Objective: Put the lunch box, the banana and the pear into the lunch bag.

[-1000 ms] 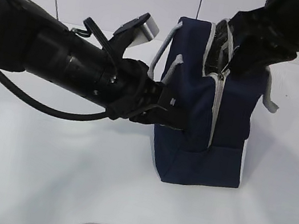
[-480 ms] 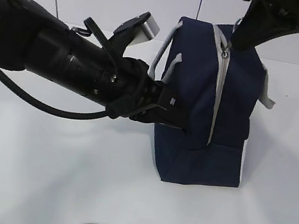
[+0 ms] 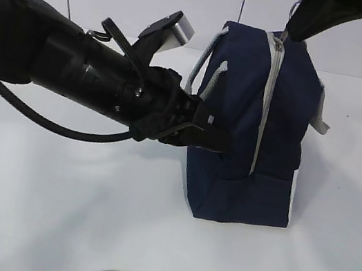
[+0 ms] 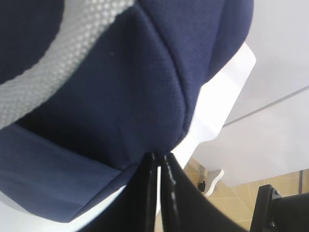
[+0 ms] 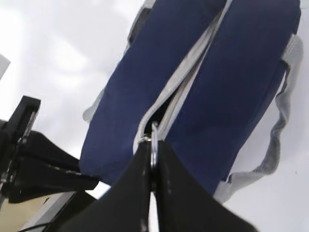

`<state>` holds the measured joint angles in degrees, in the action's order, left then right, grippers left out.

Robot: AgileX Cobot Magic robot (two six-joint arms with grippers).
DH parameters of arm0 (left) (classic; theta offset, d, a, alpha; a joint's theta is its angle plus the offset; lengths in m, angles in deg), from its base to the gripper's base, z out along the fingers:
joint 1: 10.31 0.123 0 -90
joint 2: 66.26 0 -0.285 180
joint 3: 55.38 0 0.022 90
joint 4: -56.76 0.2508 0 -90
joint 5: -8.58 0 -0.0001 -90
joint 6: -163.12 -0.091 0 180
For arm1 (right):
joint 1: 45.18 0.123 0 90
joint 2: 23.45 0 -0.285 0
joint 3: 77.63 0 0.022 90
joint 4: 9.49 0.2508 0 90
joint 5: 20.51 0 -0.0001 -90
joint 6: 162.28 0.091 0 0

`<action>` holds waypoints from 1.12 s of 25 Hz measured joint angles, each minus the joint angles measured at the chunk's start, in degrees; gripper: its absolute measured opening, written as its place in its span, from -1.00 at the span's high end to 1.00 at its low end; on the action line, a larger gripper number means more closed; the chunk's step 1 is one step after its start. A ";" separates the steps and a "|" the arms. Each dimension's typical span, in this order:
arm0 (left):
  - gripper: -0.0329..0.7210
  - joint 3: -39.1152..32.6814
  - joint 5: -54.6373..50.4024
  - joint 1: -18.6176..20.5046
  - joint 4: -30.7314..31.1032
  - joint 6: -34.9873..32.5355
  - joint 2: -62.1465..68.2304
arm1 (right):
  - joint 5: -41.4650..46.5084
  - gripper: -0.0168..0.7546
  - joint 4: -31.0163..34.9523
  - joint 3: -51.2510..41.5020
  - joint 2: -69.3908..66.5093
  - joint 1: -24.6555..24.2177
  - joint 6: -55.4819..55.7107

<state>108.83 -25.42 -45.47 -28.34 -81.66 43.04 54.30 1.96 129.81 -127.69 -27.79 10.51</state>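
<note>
Since a second ago the right gripper (image 5: 152, 166) has risen with the ring pull (image 5: 154, 145) pinched, closing the zipper. Lunch bag (image 3: 252, 127) stands mid-table; left gripper (image 4: 159, 166) pinches its side fabric. Contents unseen; packing seemingly done.

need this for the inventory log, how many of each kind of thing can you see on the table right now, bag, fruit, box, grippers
lunch bag: 1
fruit (banana, pear): 0 visible
lunch box: 0 visible
grippers: 2, left gripper shut on the bag's side fabric, right gripper shut on the ring pull
total: 3
</note>
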 joint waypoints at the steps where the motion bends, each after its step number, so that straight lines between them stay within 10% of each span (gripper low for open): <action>1: 0.94 0.00 0.00 0.00 0.00 0.00 0.00 | 0.00 0.94 -0.12 0.60 -0.53 0.00 0.09; 28: 0.94 0.00 -3.55 0.00 1.23 0.10 0.00 | -11.21 0.94 -11.45 19.93 -20.57 -0.25 1.90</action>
<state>108.83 -28.98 -45.47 -27.11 -81.56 43.04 43.09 -9.49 149.75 -148.25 -28.03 12.41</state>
